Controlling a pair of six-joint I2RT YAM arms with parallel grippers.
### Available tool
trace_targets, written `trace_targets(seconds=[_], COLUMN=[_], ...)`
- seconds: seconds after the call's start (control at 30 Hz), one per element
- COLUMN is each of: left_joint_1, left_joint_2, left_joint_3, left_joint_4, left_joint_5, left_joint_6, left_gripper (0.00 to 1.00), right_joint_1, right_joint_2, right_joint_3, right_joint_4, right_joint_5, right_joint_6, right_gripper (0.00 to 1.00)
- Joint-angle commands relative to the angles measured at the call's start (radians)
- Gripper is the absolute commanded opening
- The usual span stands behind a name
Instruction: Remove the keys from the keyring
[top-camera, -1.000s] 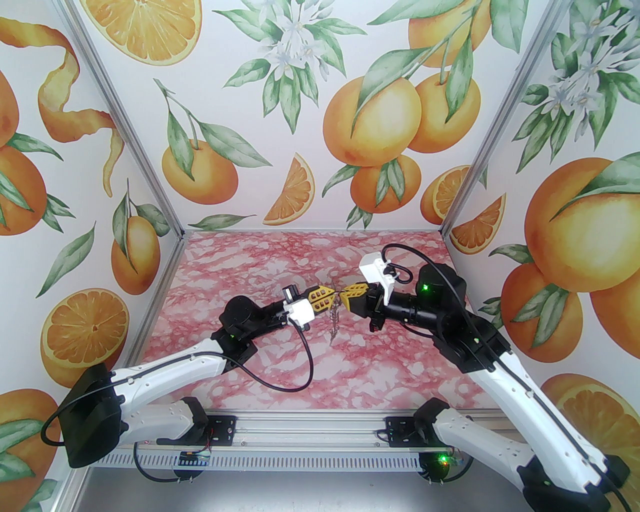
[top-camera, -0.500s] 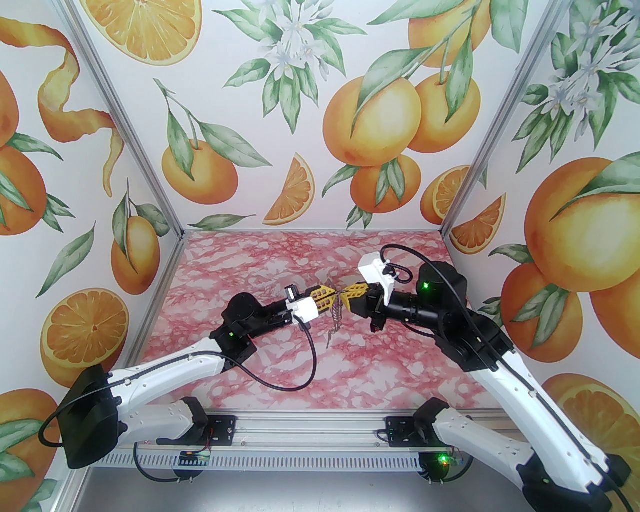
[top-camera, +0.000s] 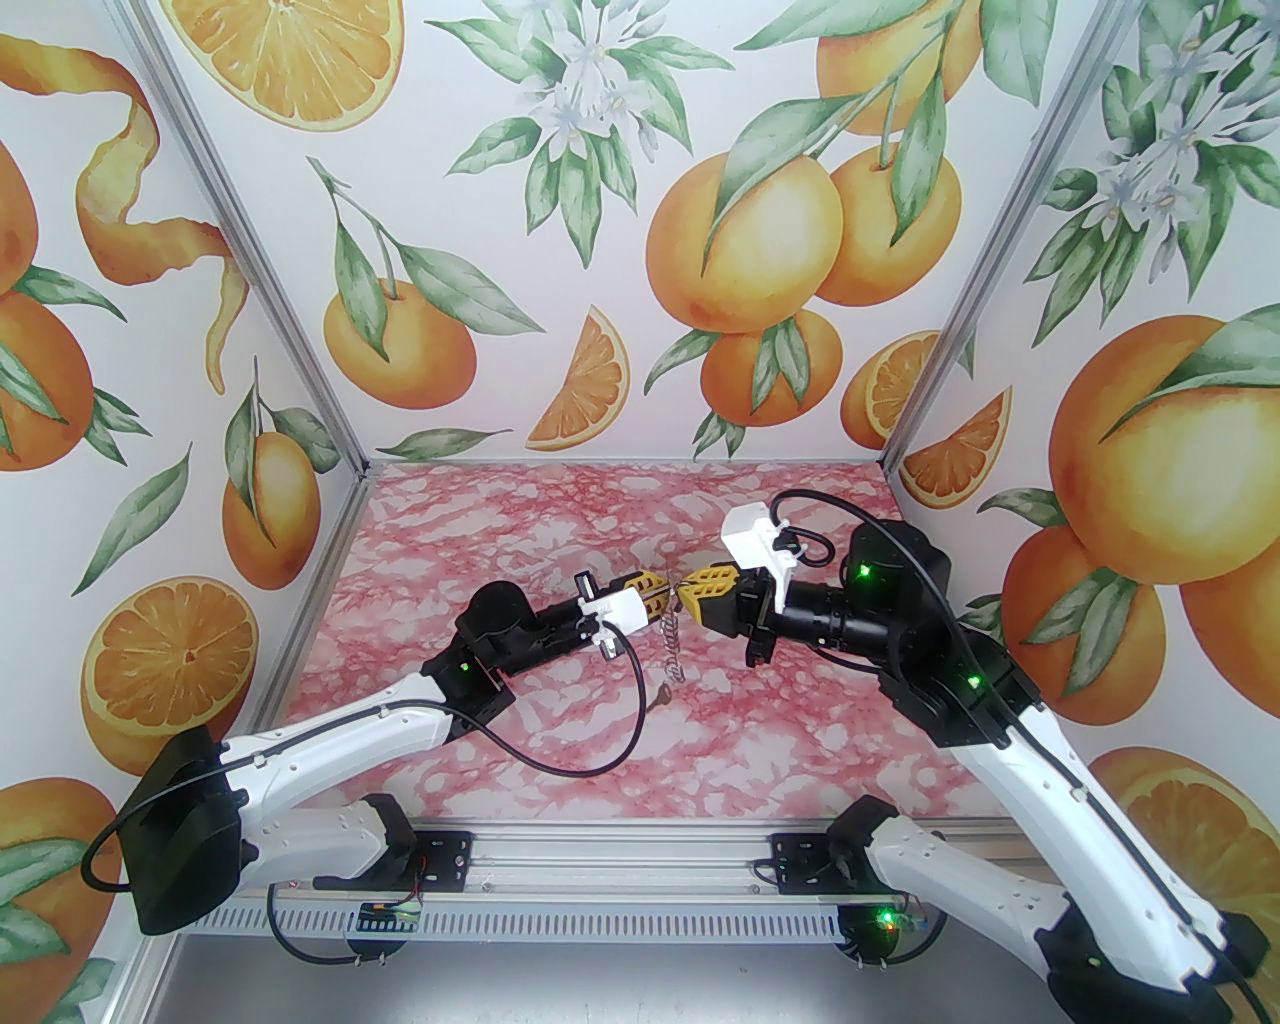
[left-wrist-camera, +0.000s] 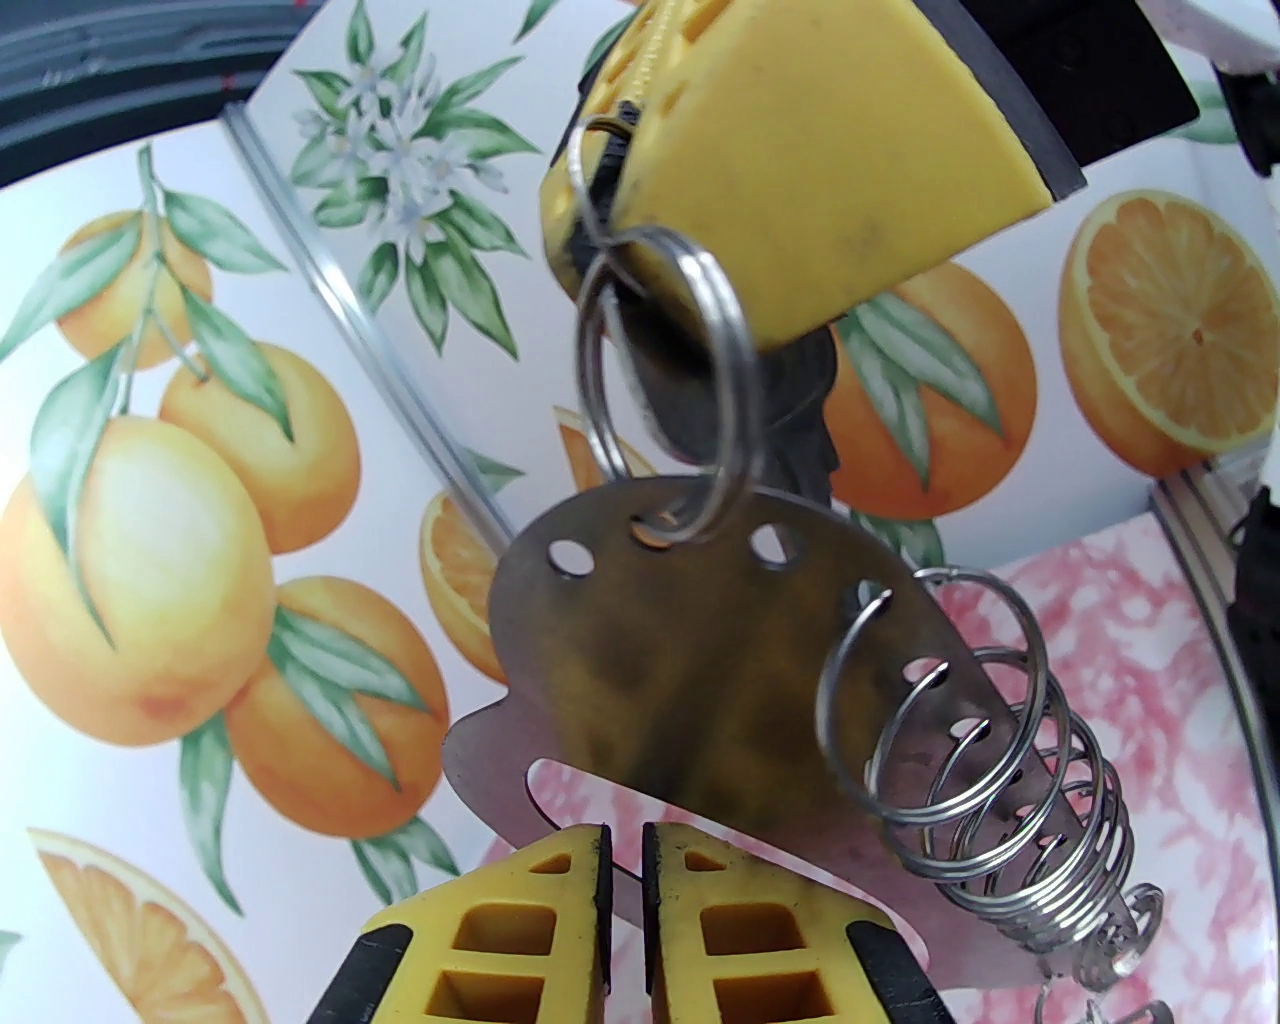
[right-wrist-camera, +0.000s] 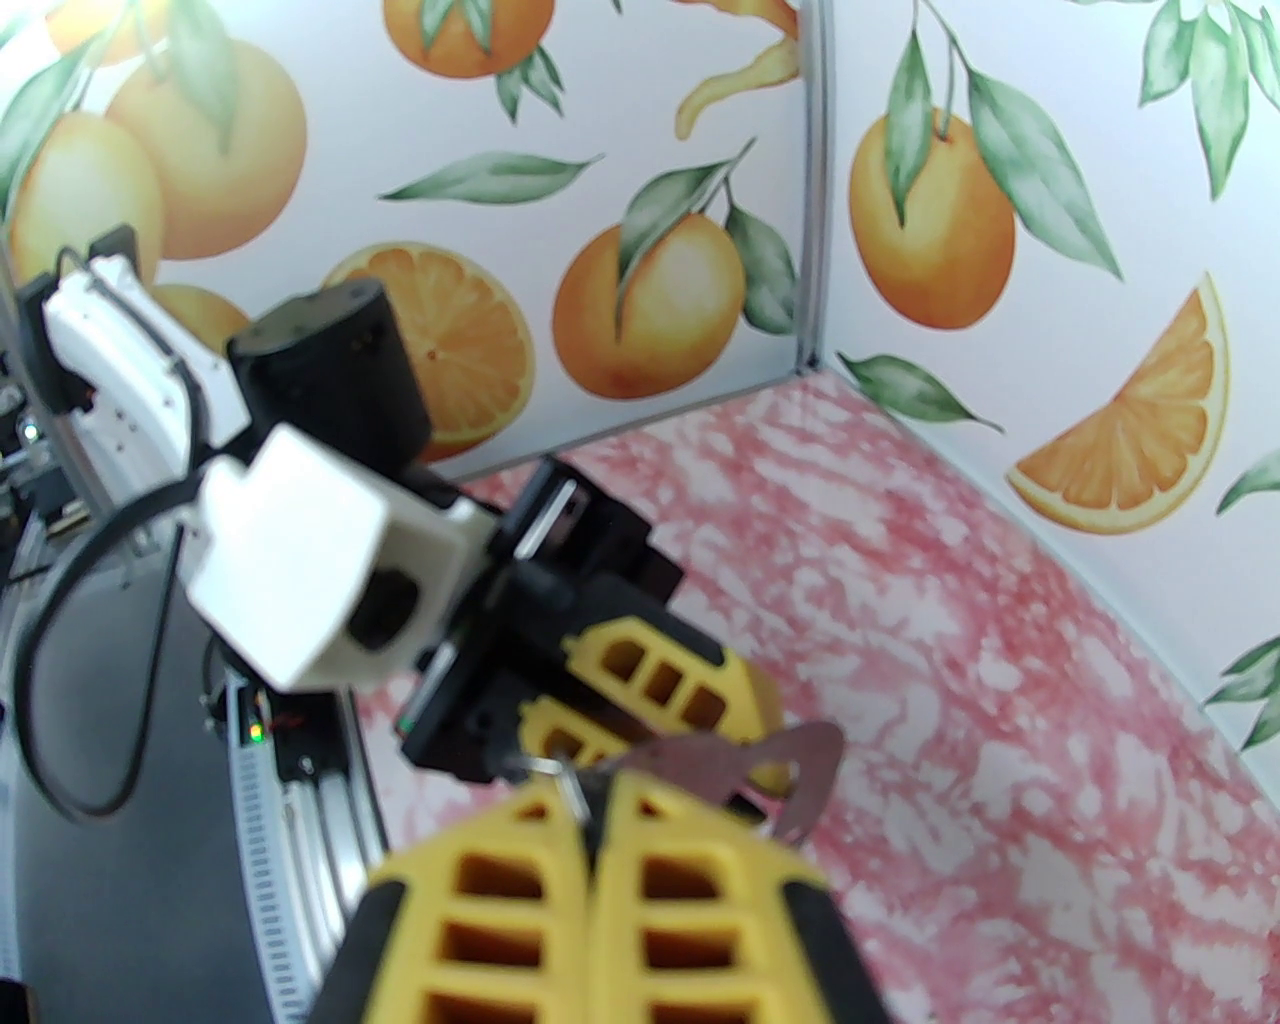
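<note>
Presently, in the overhead view, both arms reach from the bottom edge and bend inward, so their forearms lie almost level and meet tip to tip at the centre of the frame, above the pink marbled table top (top-camera: 560, 720). The left gripper (top-camera: 664, 598) comes in from the left and the right gripper (top-camera: 685, 591) from the right, their yellow fingers all but touching. Between them hangs the dull brownish, rounded metal keyring (left-wrist-camera: 680, 680), which is off the table. In the left wrist view its flat plate fills the middle of the frame. The left gripper's jaws at the bottom edge stand nearly together, with a thin slit between them and the plate's lower rim passing behind them. It cannot be told whether they pinch it. The right gripper, at the top of that view, is clenched on a silvery split ring (left-wrist-camera: 738, 340). That ring threads the middle of three small holes in the plate's upper edge. A dark toothed key (left-wrist-camera: 805, 425) hangs behind the ring. A row of thin silvery wire rings (left-wrist-camera: 985, 760) sits in the holes along the plate's right edge, trailing towards the lower right. In the overhead view, a small key (top-camera: 660, 697) shows at the low end of that dangling row.
</note>
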Motion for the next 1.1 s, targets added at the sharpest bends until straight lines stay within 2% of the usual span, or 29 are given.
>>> trace_targets(seconds=[0.0, 0.07, 0.23, 0.33, 0.4, 0.53, 0.7, 0.8, 0.87, 1.07], left_joint_1=[0.000, 0.000, 0.008, 0.034, 0.039, 0.048, 0.052, 0.058, 0.064, 0.068], left_joint_2=[-0.034, -0.055, -0.107, -0.117, -0.113, -0.106, -0.099, -0.135, -0.143, -0.153], left_joint_3=[0.014, 0.006, 0.028, 0.064, 0.098, 0.115, 0.151, 0.145, 0.165, 0.144], left_joint_4=[0.026, 0.019, -0.105, -0.190, -0.260, -0.298, -0.421, -0.474, -0.542, -0.459], left_joint_5=[-0.003, -0.006, 0.006, 0.078, 0.107, 0.142, 0.104, 0.100, 0.111, 0.185], left_joint_6=[-0.006, -0.002, 0.037, 0.028, 0.033, 0.050, 0.107, 0.125, 0.124, 0.042], left_gripper=[0.16, 0.24, 0.33, 0.40, 0.40, 0.44, 0.44, 0.51, 0.51, 0.53], right_joint_1=[0.005, 0.005, 0.002, 0.003, 0.002, 0.000, -0.001, -0.001, -0.001, -0.001], right_joint_2=[0.003, 0.008, 0.040, 0.062, 0.074, 0.088, 0.101, 0.119, 0.124, 0.123], right_joint_3=[0.019, 0.017, 0.030, 0.045, 0.056, 0.072, 0.091, 0.114, 0.118, 0.101], right_joint_4=[0.010, 0.002, -0.019, -0.036, -0.050, -0.072, -0.095, -0.146, -0.150, -0.137], right_joint_5=[-0.016, -0.024, -0.065, -0.088, -0.101, -0.110, -0.107, -0.076, -0.068, -0.079], right_joint_6=[-0.003, -0.003, -0.004, -0.009, -0.015, -0.023, -0.029, -0.061, -0.065, -0.066], right_gripper=[0.00, 0.00, 0.00, 0.00, 0.00, 0.00, 0.00, 0.00, 0.00, 0.00])
